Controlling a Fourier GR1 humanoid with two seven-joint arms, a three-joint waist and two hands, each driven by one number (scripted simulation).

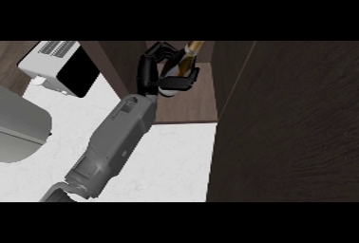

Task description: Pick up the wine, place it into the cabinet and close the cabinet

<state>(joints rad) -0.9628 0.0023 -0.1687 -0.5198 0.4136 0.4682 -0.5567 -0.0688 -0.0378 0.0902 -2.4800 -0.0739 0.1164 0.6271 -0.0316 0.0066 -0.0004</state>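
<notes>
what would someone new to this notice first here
First, the grey forearm running from the lower left up to the top centre, where the left hand is curled round the wine bottle over the open cabinet's wooden shelf. Next, the big dark cabinet door filling the right side, and the white counter below.

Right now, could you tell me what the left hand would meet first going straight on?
The left hand, fingers curled round the wine bottle, points into the open cabinet; it would probably meet its back wall first, depth unclear.
</notes>
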